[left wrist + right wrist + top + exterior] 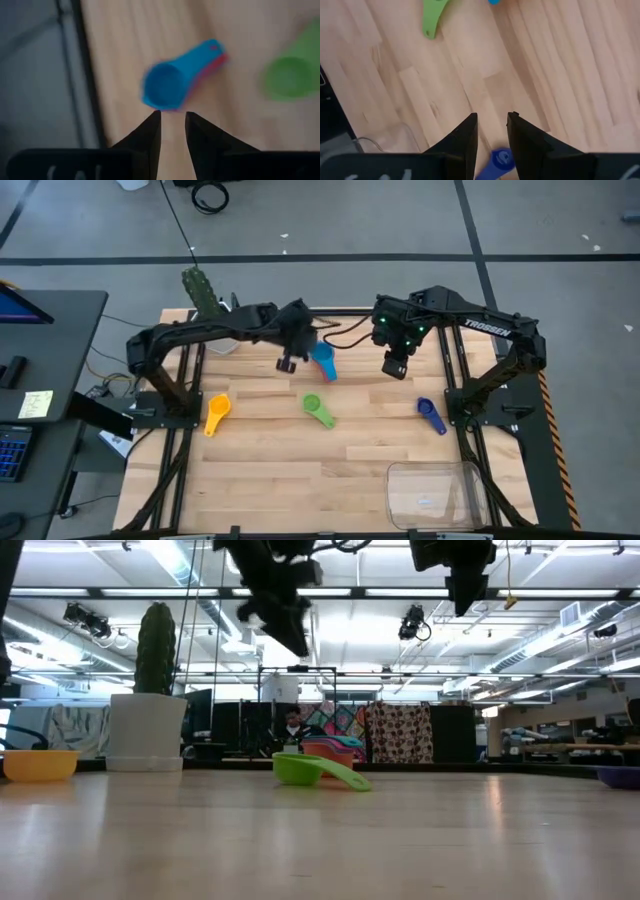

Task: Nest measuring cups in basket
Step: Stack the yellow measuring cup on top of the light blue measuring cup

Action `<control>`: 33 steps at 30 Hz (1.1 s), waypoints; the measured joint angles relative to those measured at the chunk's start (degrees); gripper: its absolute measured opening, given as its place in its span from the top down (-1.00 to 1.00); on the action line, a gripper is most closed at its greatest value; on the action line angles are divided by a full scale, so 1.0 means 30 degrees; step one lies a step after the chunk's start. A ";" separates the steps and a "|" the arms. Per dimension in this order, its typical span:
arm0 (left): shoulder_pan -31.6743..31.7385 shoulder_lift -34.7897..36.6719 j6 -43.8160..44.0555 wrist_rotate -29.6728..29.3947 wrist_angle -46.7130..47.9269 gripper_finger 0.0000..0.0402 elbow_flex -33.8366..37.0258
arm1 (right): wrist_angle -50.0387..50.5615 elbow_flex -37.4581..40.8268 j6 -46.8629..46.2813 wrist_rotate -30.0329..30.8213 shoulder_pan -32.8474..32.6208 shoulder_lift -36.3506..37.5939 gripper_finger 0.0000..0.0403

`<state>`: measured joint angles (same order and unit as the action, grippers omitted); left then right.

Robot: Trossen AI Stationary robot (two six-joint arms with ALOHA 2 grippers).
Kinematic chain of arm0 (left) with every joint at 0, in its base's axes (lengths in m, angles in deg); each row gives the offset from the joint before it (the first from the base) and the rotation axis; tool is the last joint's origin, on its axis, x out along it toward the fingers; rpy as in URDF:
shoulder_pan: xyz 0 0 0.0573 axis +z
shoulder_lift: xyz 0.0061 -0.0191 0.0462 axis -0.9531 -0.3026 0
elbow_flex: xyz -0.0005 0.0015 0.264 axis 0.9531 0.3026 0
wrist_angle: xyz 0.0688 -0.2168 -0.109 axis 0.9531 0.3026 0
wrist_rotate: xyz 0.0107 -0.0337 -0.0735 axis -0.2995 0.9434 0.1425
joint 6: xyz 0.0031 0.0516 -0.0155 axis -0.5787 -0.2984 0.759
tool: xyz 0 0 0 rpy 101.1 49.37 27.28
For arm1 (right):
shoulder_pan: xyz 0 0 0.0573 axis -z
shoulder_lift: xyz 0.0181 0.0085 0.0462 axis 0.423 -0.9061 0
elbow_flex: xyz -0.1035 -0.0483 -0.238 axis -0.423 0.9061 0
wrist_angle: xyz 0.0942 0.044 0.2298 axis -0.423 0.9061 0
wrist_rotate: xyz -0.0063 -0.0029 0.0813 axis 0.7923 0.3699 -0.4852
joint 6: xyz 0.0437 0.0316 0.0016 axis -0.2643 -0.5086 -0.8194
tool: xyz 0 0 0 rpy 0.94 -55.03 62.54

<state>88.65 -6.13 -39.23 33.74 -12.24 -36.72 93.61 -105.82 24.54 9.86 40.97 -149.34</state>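
Lying flat, light blue cup (323, 359) overlaps red.

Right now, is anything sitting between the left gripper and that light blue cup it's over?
Nothing visible is. The left gripper hangs above the table with only bare wood between its fingertips and the light blue cup, which lies on a red cup. The green cup lies off to one side.
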 joint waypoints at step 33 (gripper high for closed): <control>-0.9195 0.0975 3.5249 -0.0994 1.4485 0.54 0.4245 | -0.0444 0.0000 -0.0847 0.0131 -0.2137 0.0000 0.45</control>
<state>61.07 -3.21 66.51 30.76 31.22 -23.99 92.28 -105.82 22.00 10.25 34.56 -149.34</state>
